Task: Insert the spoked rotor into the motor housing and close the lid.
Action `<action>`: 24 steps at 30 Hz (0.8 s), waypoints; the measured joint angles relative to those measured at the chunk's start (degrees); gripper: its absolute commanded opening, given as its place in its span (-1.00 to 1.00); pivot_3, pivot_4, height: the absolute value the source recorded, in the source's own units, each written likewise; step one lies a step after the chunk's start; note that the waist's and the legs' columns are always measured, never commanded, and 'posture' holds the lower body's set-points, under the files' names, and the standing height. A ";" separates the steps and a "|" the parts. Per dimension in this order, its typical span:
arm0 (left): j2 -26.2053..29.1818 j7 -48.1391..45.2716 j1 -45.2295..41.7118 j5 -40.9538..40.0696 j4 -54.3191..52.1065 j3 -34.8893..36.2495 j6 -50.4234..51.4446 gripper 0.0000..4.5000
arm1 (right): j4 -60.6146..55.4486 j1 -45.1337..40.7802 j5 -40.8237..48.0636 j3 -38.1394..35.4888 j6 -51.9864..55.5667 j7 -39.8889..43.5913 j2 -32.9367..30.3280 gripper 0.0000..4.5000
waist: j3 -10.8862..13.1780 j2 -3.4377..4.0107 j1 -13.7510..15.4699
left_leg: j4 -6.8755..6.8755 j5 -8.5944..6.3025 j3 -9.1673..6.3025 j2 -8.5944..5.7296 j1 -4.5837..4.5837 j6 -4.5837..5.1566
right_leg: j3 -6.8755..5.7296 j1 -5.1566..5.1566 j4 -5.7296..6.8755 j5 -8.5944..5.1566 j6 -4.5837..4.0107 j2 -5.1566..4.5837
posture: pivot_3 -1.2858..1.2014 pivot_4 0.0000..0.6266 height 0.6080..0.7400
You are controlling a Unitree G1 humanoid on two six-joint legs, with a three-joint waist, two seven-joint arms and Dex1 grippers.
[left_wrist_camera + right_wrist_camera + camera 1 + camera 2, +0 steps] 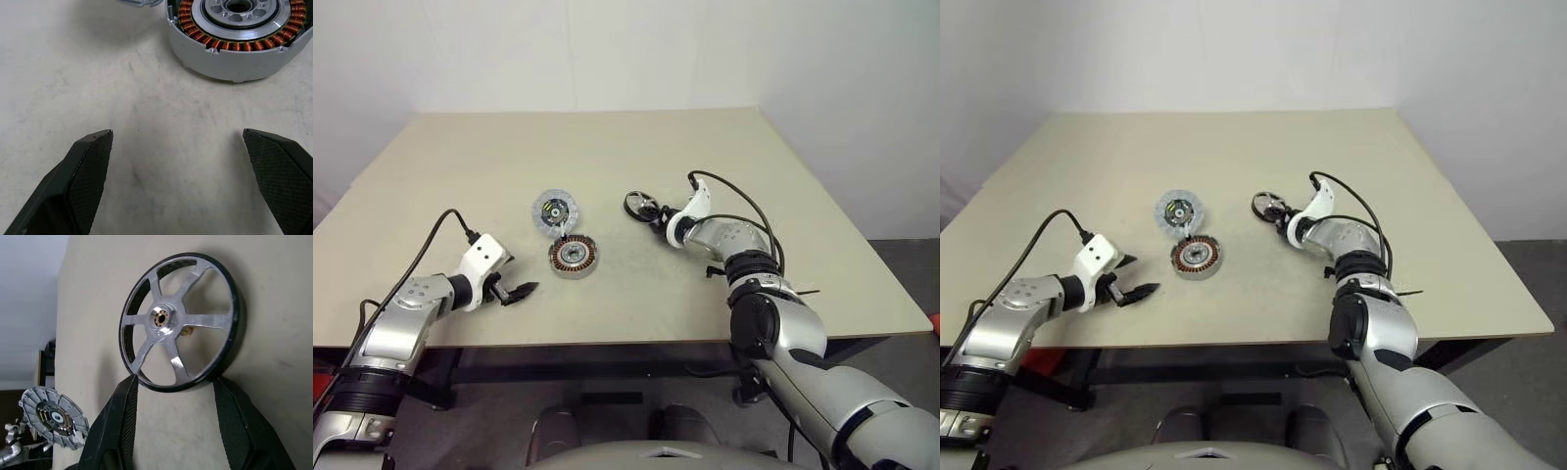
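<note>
Rotor pickup: we clamp right tool (171,387) on spoked rotor (178,320), left tool (181,171) apart; next, carry to motor housing (573,256) at eight o'clock.

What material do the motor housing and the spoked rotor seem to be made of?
Motor housing: pale grey metal, matte, probably aluminium, with coppery wire coils around its inside. Spoked rotor: bright silvery metal spokes, brass-coloured centre, and a dark glossy rim, possibly painted steel or magnets; uncertain.
</note>
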 measured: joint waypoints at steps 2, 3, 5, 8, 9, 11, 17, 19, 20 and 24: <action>0.08 0.01 0.00 0.04 0.00 0.00 0.00 1.00 | 0.80 -0.32 0.00 -0.04 -1.46 -0.08 0.29 0.20 | 0.00 0.00 0.00 | 0.00 0.00 0.00 0.00 0.00 0.00 | 0.00 -0.01 0.00 0.00 0.00 0.00 | 0.03 -1.00 1.00; 0.09 0.01 0.01 0.09 0.00 0.00 0.00 1.00 | 1.25 -0.48 0.00 -0.03 -2.17 -0.08 0.41 0.20 | 0.00 0.01 0.00 | 0.00 0.00 0.00 0.00 -0.01 0.00 | 0.00 -0.01 0.00 0.00 0.00 0.00 | 0.03 -1.00 1.00; 0.10 0.02 0.01 0.21 0.00 -0.01 0.00 1.00 | 1.72 -0.64 -0.01 0.01 -3.38 -0.07 0.68 0.20 | 0.01 0.01 0.01 | 0.00 0.00 0.00 0.00 -0.02 0.00 | 0.00 -0.04 0.00 0.00 0.00 0.00 | 0.03 -1.00 1.00; 0.11 0.03 0.03 0.44 0.00 -0.01 -0.01 1.00 | 2.26 -0.84 -0.12 0.07 -4.21 0.05 0.69 0.20 | 0.01 0.02 0.04 | 0.00 -0.01 0.00 0.00 -0.02 0.01 | -0.01 -0.05 -0.01 0.00 -0.01 0.00 | 0.03 -1.00 1.00; 0.11 0.04 0.02 0.53 0.00 -0.01 -0.02 1.00 | 2.50 -0.93 -0.12 0.05 -4.60 0.05 0.69 0.20 | 0.01 0.02 0.04 | 0.00 -0.01 -0.01 0.00 -0.02 0.02 | -0.01 -0.05 -0.02 0.00 -0.01 0.00 | 0.03 -1.00 1.00; 0.11 0.05 0.03 0.79 0.00 -0.02 -0.04 1.00 | 2.94 -1.07 -0.11 -0.05 -5.51 -0.01 0.65 0.03 | 0.02 0.03 0.04 | 0.00 -0.01 -0.01 0.00 -0.02 0.02 | -0.01 -0.07 -0.02 0.00 -0.01 0.00 | 0.03 -1.00 1.00; 0.10 0.25 0.02 1.13 0.00 -0.03 -0.41 1.00 | 3.69 -2.04 0.19 -0.03 -6.71 0.73 0.59 -0.74 | 0.03 0.04 0.04 | 0.00 -0.02 -0.01 0.00 -0.06 0.03 | -0.01 -0.18 -0.02 0.00 -0.01 0.00 | 0.03 -1.00 1.00; 0.10 0.28 0.03 1.15 0.00 -0.09 -0.52 1.00 | 3.69 -2.47 0.15 0.06 -7.15 0.80 0.55 -0.74 | 0.03 0.04 0.05 | 0.00 -0.02 -0.01 0.00 -0.06 0.04 | -0.01 -0.18 -0.02 0.00 -0.01 0.00 | 0.03 -1.00 1.00; 0.10 0.30 0.07 1.19 0.00 -0.10 -0.54 1.00 | 3.73 -2.47 0.14 0.06 -7.33 0.78 0.49 -0.74 | 0.03 0.05 0.10 | 0.00 -0.02 -0.01 0.00 -0.06 0.04 | -0.02 -0.18 -0.02 0.00 -0.01 -0.01 | 0.03 -1.00 1.00; 0.10 0.43 0.14 1.33 0.01 -0.19 -0.60 1.00 | 3.87 -2.48 0.16 0.05 -7.42 0.92 0.44 -0.74 | 0.04 0.05 0.10 | 0.00 -0.02 -0.01 -0.01 -0.07 0.04 | -0.01 -0.18 -0.02 0.00 -0.01 -0.01 | 0.03 -1.00 1.00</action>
